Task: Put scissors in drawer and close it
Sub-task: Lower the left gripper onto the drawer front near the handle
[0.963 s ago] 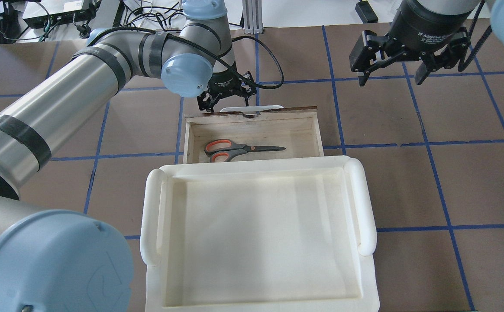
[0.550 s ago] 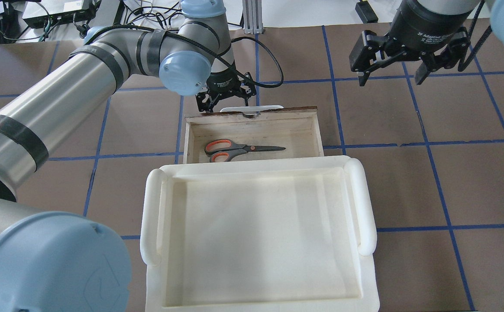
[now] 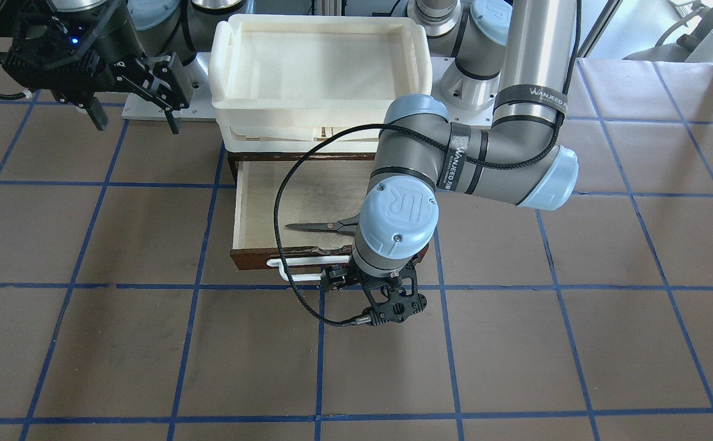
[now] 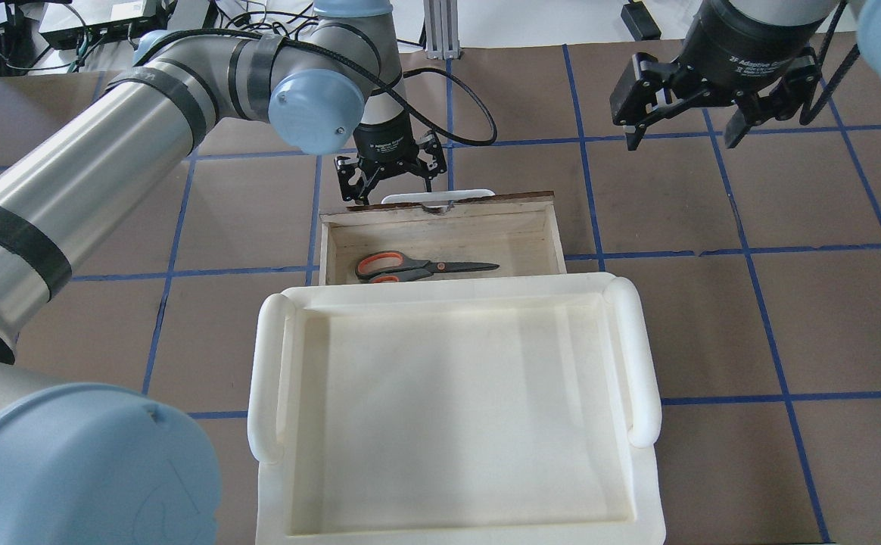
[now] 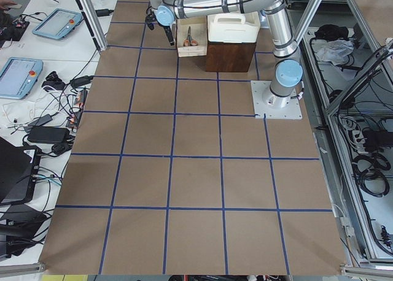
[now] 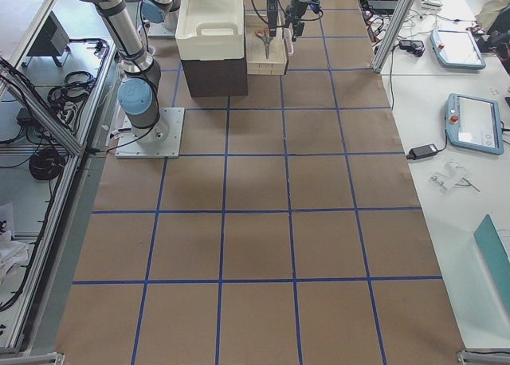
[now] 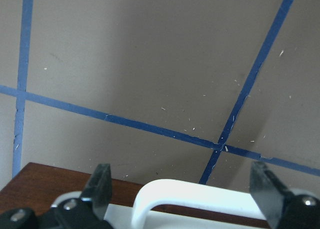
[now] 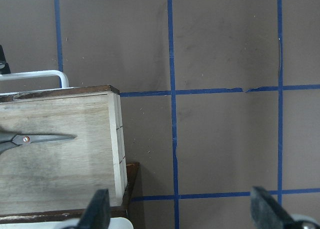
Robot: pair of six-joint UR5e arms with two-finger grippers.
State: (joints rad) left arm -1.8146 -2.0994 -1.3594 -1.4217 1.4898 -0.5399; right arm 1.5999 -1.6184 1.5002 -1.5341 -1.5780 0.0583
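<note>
First half looks done: the small grey-and-orange-handled scissors (image 4: 425, 266) are lying in the wide dark-fronted wooden drawer (image 4: 554, 227), long axis along its width, blades pointing to the robot's right. Drawer's sticking out, so closing is left. The left hand (image 4: 391, 185) is hovering spread by the white bar handle (image 4: 463, 192); the right hand (image 4: 680, 129) is hanging spread, well apart.
</note>
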